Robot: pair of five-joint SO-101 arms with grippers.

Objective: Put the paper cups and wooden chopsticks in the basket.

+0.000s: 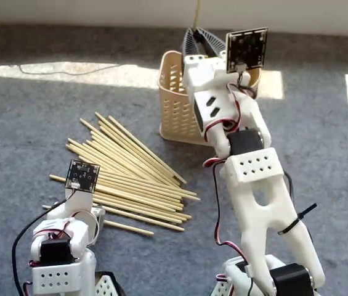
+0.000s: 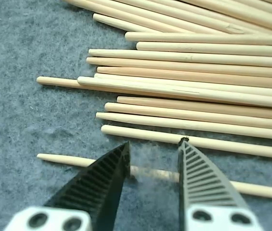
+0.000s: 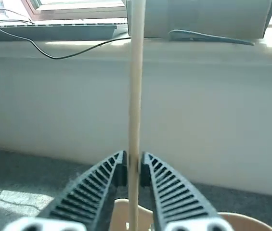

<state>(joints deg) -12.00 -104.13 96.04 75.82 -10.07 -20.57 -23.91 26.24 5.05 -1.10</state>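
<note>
The right tool (image 3: 133, 159) is pinched shut on 1 chopstick (image 3: 136, 96), held upright over the basket (image 1: 175, 102), I'd guess so it can drop in end-first. The left tool (image 2: 154, 144) sits low over the desk (image 2: 25, 48) with its jaws parted, gripping nothing. It straddles a stray stick (image 2: 63, 159) lying just apart from the pile (image 2: 198, 86) (likely easier to take than 1 wedged among its neighbours). The pile lies fanned on the desk near the basket, so most of the job looks undone.
</note>
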